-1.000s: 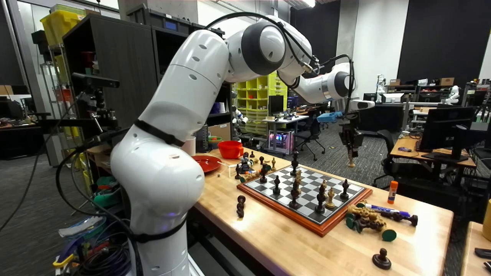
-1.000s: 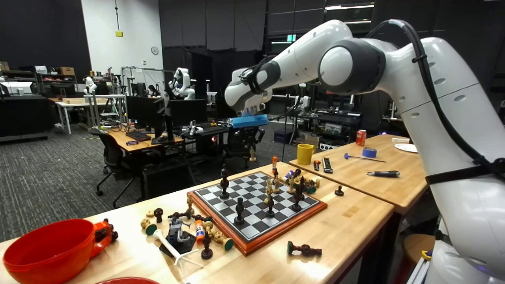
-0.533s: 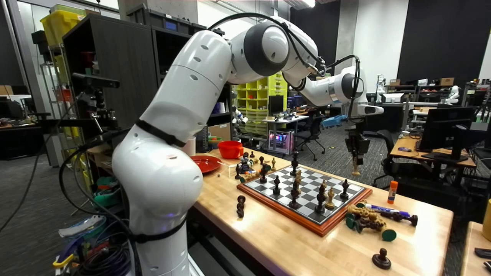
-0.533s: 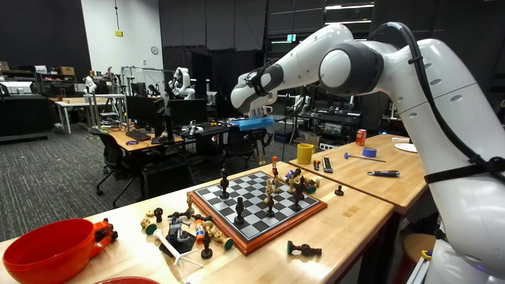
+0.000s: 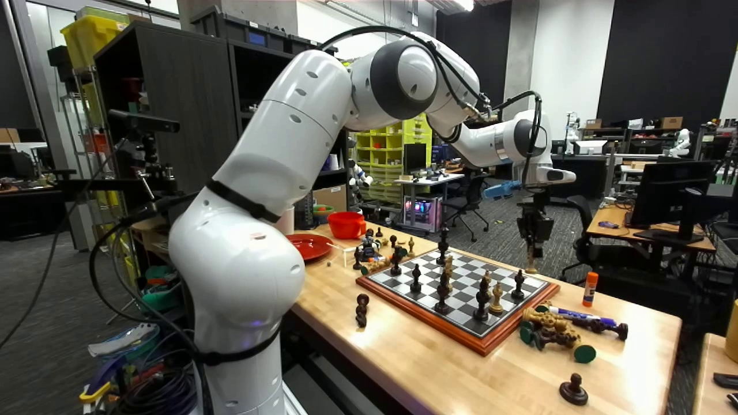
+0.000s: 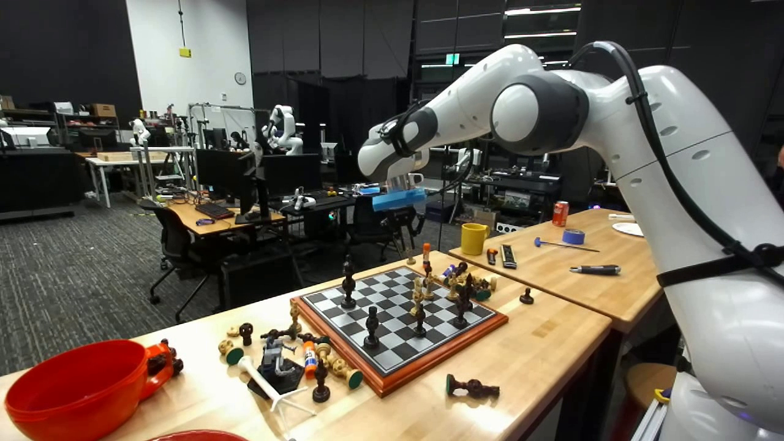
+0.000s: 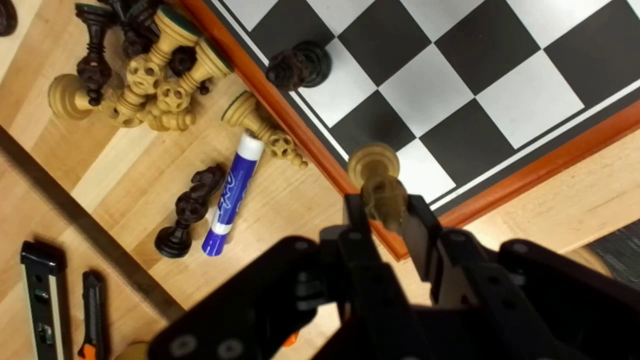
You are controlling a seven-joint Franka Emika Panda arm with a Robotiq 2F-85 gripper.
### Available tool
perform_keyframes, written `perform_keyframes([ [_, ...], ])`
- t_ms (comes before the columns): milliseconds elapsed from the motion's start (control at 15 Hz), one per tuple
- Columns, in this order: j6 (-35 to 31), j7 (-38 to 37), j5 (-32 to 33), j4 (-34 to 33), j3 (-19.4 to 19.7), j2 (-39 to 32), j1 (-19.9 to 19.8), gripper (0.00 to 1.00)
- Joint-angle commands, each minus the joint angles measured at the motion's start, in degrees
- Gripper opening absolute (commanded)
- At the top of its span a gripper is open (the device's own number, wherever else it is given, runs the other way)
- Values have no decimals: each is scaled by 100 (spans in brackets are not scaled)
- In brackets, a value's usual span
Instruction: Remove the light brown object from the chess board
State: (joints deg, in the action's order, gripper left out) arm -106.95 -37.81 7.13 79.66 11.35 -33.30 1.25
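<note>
Across a wooden table (image 5: pixel 426 357), in an exterior view, we find the gripper (image 5: pixel 533 254) raised near the right corner of the chess board (image 5: pixel 467 279). In an exterior view, a light brown chess piece (image 6: pixel 410 259), likely the task's object, hangs straight below it, roughly upright. Wrist view: fingers (image 7: pixel 356 212) nearly together, gripping the piece, its base appearing over the board's corner; we can't tell whether it is past the rim.

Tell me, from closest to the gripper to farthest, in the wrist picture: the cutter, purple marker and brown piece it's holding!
1. Light brown piece: held in the gripper.
2. Purple marker: left of the gripper in that view.
3. Cutter: farther left, lower.
</note>
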Motion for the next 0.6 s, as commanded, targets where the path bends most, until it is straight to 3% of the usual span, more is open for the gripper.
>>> perform_keyframes([
  [0,108,-59,-85,-6,-70,-31,-96,6],
  [533,168,-41,-274,-17,-98,-156,-192,6],
])
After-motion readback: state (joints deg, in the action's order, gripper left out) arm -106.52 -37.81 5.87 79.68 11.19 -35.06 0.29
